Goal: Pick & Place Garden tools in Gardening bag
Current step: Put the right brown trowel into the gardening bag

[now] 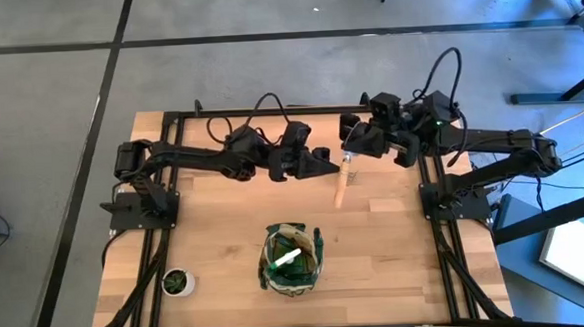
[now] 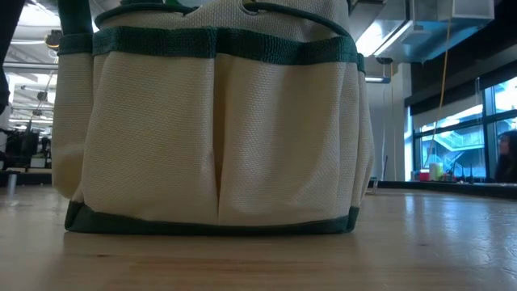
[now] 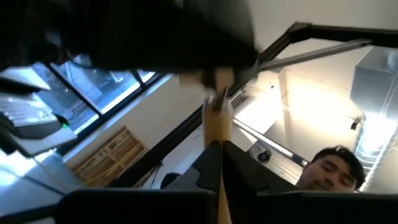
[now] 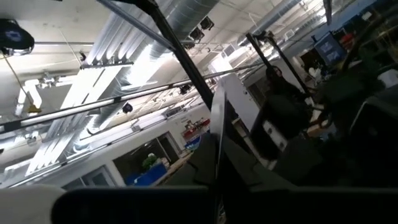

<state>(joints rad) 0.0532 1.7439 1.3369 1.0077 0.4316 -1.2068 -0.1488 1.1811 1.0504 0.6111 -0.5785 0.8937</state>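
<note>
Olive-and-khaki fabric gardening bag (image 1: pixel 293 262) near the table's front edge, wooden-handled garden tool (image 1: pixel 342 184) held in the air behind it, left gripper (image 1: pixel 324 164) and right gripper (image 1: pixel 354 140) both closed at the tool's metal end.

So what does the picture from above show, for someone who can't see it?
A wooden table with a green garden bag near the front and a small potted plant at its left. Two dark robot arms meet at the back, near a wooden-handled tool.

Even overhead light is falling on the table (image 1: pixel 377 249), casting soft shadows. The low view is showing the bag (image 2: pixel 218 129) close and slightly soft, with windows (image 2: pixel 477 137) glaring far right. Both wrist views are looking dim and blurred, ceiling lights (image 4: pixel 143 68) flaring.
</note>
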